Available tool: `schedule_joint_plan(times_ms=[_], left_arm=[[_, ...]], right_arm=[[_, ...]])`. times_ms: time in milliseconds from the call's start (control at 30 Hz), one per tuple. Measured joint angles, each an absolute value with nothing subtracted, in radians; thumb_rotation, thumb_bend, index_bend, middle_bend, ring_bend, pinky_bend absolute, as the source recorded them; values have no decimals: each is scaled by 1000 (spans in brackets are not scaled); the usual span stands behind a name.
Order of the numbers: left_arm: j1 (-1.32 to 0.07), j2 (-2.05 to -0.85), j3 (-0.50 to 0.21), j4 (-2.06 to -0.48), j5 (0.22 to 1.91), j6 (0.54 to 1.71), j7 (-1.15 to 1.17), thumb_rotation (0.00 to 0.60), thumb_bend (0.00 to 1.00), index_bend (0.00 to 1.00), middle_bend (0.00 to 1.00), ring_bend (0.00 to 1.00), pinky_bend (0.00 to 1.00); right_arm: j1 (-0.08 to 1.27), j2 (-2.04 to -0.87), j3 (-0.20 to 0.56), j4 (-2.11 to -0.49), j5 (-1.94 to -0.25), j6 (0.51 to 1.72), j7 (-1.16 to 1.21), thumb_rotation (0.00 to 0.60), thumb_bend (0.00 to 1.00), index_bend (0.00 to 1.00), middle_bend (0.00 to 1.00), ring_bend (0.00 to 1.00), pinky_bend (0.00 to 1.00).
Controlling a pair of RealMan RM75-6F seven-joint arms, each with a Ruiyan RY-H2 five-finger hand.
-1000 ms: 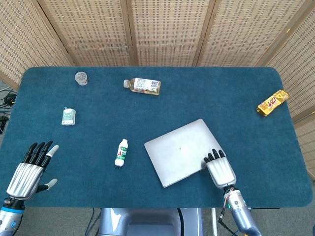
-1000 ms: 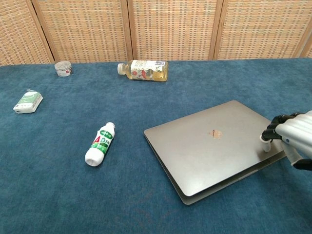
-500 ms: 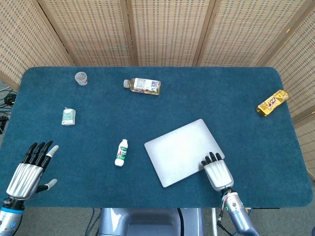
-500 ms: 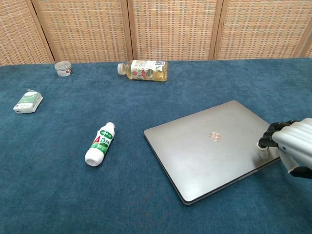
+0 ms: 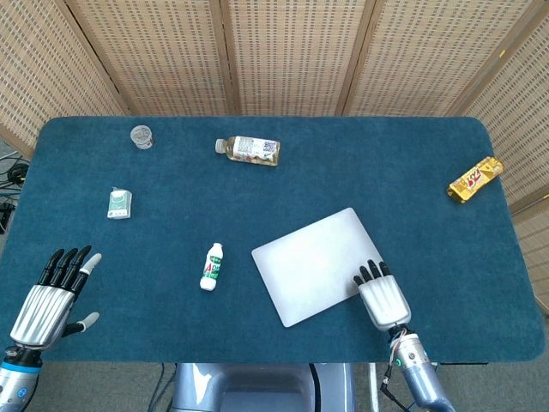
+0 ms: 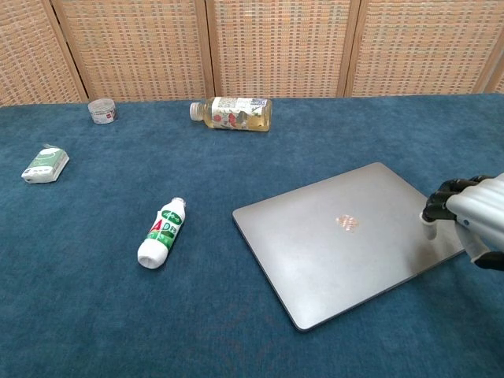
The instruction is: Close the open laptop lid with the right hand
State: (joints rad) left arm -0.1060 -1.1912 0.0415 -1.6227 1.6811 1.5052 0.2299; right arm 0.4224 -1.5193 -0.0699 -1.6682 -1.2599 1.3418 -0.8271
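My left hand [image 5: 53,296] sits at the near left corner of the table [image 5: 412,154], fingers spread and holding nothing, well apart from everything else. It has no part in this job.

Going right from there, a small green packet [image 5: 119,203] and a clear cap [image 5: 141,136] lie toward the far left, a white bottle [image 5: 211,266] lies on its side near the middle, and a tea bottle [image 5: 249,149] lies on its side farther back. None of these matter to the task.

The laptop [image 5: 317,264] lies right of centre, toward the near edge. Its lid looks fully down: in the chest view I see one flat slab with no gap along the near edge. So I judge the closing itself is done, and what is left is only to lift my hand clear.

My right hand [image 5: 383,296] is at the laptop's near right corner, fingers [image 6: 441,201] curled loosely over the lid's edge, gripping nothing. From the chest view I cannot tell for certain whether the fingertips press the lid or hover just above it.

A gold snack bar [image 5: 475,178] lies at the far right, well apart.

Against a second ago, the lid then stood slightly raised, with a visible seam above the base; now it is flush. My right hand has barely shifted at that corner.
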Motion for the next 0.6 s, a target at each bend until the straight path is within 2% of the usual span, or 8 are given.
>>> schedule_joint_plan(times_ms=[33, 133, 167, 200, 233, 300, 400, 600], left_arm=[[-106, -1191, 41, -1622, 1680, 1506, 229, 600, 0, 0, 0, 0, 0], [-106, -1193, 34, -1616, 1671, 1507, 220, 600, 0, 0, 0, 0, 0], [-106, -1194, 32, -1613, 1668, 1508, 218, 600, 0, 0, 0, 0, 0], [-106, -1196, 29, -1610, 1662, 1507, 214, 600, 0, 0, 0, 0, 0], [-107, -1198, 27, -1608, 1658, 1506, 212, 600, 0, 0, 0, 0, 0], [-108, -1202, 22, -1604, 1645, 1503, 205, 600, 0, 0, 0, 0, 0], [-108, -1212, 12, -1594, 1630, 1502, 196, 600, 0, 0, 0, 0, 0], [-103, -1219, 1, -1586, 1623, 1523, 191, 600, 0, 0, 0, 0, 0]], right_arm=[[421, -1514, -66, -1670, -1270, 1352, -825, 600, 773, 379, 199, 100, 218], [414, -1497, -54, -1670, -1314, 1393, -802, 600, 368, 312, 104, 27, 216], [410, -1490, -51, -1669, -1333, 1407, -787, 600, 212, 261, 59, 10, 207], [405, -1482, -46, -1665, -1357, 1427, -762, 600, 98, 210, 23, 0, 191], [401, -1476, -43, -1660, -1373, 1442, -740, 600, 50, 180, 8, 0, 177], [391, -1462, -38, -1651, -1399, 1467, -689, 600, 0, 120, 0, 0, 120], [371, -1435, -30, -1636, -1427, 1498, -593, 600, 0, 101, 0, 0, 26], [324, -1383, -26, -1600, -1459, 1545, -405, 600, 0, 65, 0, 0, 0]])
